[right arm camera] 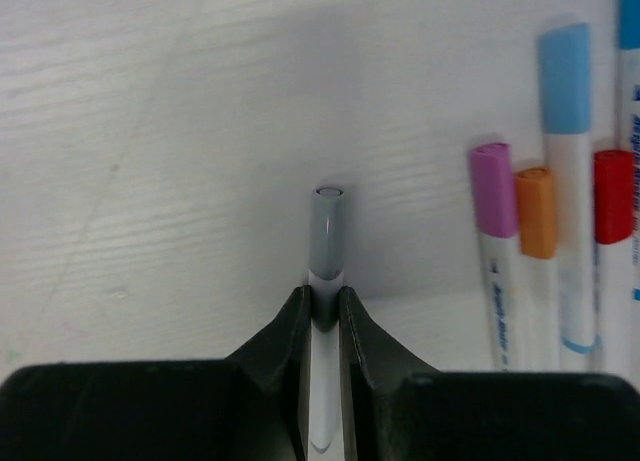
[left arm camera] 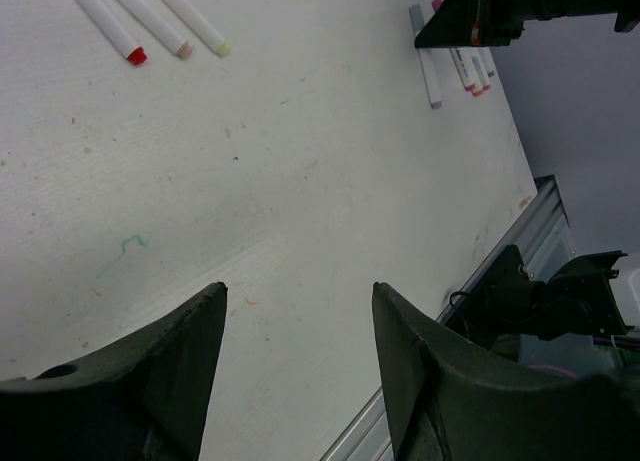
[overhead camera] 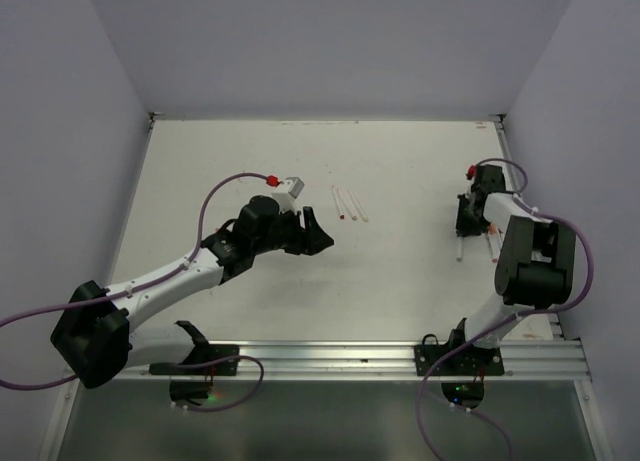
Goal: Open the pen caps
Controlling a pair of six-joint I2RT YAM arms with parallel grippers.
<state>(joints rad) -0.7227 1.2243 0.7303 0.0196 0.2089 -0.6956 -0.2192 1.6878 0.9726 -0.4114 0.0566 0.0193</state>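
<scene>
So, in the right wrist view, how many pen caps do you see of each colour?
Grey cap, on the pen that the right gripper holds: 1
Pink cap: 1
Orange cap: 1
Light blue cap: 1
Red cap: 1
Blue cap, cut by the right edge: 1
Total: 6

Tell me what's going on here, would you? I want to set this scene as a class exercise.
Two robot arms are working on opening pen caps. The right gripper is shut on a grey-capped pen lying on the table, pinching it just below the cap, which is on. A row of capped pens lies beside it. The left gripper hovers open and empty above the table, near three pens that look uncapped.
</scene>
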